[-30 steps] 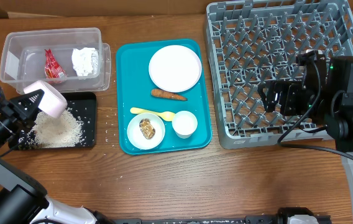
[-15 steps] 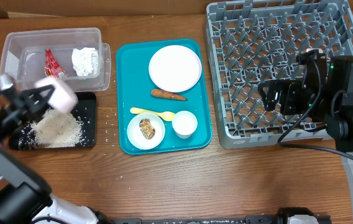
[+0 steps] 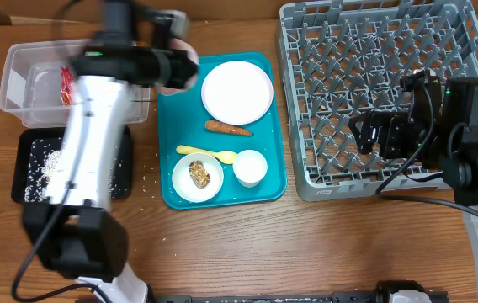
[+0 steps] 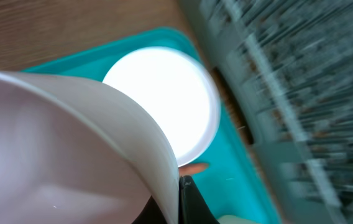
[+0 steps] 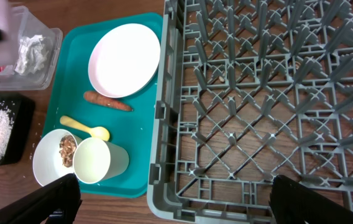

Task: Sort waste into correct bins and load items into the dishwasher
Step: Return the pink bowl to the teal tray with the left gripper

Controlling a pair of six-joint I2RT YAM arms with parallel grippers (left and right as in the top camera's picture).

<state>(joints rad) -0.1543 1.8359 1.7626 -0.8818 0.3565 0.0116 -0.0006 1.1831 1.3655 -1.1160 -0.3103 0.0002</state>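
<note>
Dish rack [image 3: 374, 50] fills the upper right of the overhead view, and the right gripper [image 3: 372, 133] hangs over its right half; from above I cannot tell how its jaws stand. At upper centre-left the left gripper [image 3: 165, 69] pinches the held bowl [image 3: 184, 61] over the top-left corner of the teal tray [image 3: 168, 189], and blur hides which way the bowl's mouth faces. On that tray the plate [image 3: 236, 91] sits at the top. Below it the carrot piece [image 3: 228, 129] lies with its long axis left to right, thick end left and tip dipping slightly right. The spoon [image 3: 205, 152] lies handle left and scoop right, just beside the cup [image 3: 250, 167], with the second bowl [image 3: 180, 181] holding the brown food lump [image 3: 199, 173] at lower left. At the left edge the black tray [image 3: 22, 139] holds rice grains [image 3: 45, 164], and the clear tub [image 3: 16, 84] above it holds the red wrapper [image 3: 66, 82]. In the left wrist view the held bowl [image 4: 58, 149] fills the lower left, its rim curving down to one dark finger [image 4: 191, 205] pressed against it. The plate [image 4: 170, 99] is beyond and the rack [image 4: 301, 93] is blurred at right. In the right wrist view the right gripper [image 5: 173, 196] is spread wide, fingers [image 5: 46, 202] in the bottom corners, above the rack [image 5: 257, 93]. The carrot piece [image 5: 107, 101] and spoon [image 5: 84, 127] both run left to right, above the cup [image 5: 99, 163] and second bowl [image 5: 40, 171]. The napkin [image 5: 32, 45] is at upper left.
</note>
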